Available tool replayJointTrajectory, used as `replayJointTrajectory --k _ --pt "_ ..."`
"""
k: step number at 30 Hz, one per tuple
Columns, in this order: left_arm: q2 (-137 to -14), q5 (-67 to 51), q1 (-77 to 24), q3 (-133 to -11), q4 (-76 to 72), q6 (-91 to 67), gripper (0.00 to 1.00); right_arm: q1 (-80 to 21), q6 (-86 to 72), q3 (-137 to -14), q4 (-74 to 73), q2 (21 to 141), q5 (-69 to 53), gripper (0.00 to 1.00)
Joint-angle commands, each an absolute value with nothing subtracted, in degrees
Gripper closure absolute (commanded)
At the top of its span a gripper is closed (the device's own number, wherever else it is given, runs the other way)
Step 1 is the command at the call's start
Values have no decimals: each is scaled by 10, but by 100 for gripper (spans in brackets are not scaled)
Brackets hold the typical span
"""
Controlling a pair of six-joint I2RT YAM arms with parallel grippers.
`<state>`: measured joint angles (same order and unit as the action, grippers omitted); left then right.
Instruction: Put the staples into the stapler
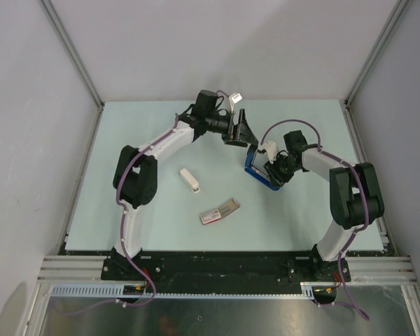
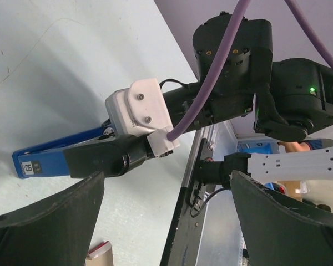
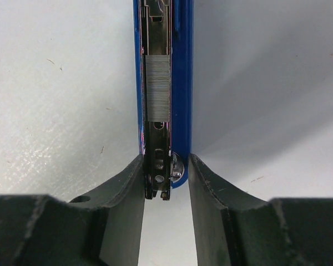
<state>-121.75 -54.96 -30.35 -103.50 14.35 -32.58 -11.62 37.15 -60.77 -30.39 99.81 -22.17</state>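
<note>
My right gripper (image 3: 165, 160) is shut on the front end of the blue stapler (image 3: 183, 83), a finger pressing on each side. The stapler's metal channel lies open toward the right wrist camera, and a strip of silvery staples (image 3: 157, 88) sits in it. From above, the stapler (image 1: 250, 161) is held over the table right of centre in the right gripper (image 1: 266, 171). Just behind it, my left gripper (image 1: 239, 133) stands wide open and holds nothing. In the left wrist view the stapler (image 2: 50, 158) lies beyond its left finger, a short way off.
The pink-and-white staple box (image 1: 220, 211), its grey tray slid out, lies on the table in front of the grippers; its corner (image 2: 97, 252) shows in the left wrist view. A small white oblong object (image 1: 190, 180) lies left of it. Metal frame rails border the table.
</note>
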Motion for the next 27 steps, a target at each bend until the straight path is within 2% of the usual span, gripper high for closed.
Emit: replayJointTrajectory --k 1,13,27 --pt "-1176 -572 -273 -1027 125 -328 1 -109 382 -586 -283 982 -226 61" --pt "-1107 -582 -140 -893 125 -271 0 -109 372 -514 -196 935 -229 61" --pt "-1039 -611 -42 -797 125 -230 1 -109 338 -469 -125 885 -234 61"
